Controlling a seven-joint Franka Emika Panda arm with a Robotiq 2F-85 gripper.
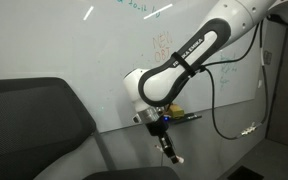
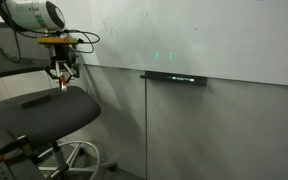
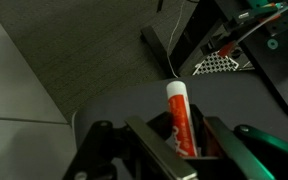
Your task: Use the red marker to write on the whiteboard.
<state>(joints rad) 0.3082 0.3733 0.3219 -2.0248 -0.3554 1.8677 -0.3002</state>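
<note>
My gripper (image 3: 180, 140) is shut on the red marker (image 3: 178, 112), a red and white barrel that sticks out between the two fingers. In an exterior view the gripper (image 1: 163, 128) points down with the marker (image 1: 171, 150) slanting below it, in front of the whiteboard (image 1: 74, 45). The gripper also shows in an exterior view (image 2: 62, 72), with the marker (image 2: 64, 85) just above a chair seat. The whiteboard (image 2: 204, 35) is glossy white with faint green and orange scribbles. The marker does not touch the board.
A dark office chair (image 2: 39, 112) stands under the gripper; its back (image 1: 29, 115) fills the near left. A dark ledge (image 2: 174, 77) sits on the board's lower edge. A black cable (image 1: 219, 110) hangs from the arm. A perforated metal part (image 3: 219, 66) lies on the carpet.
</note>
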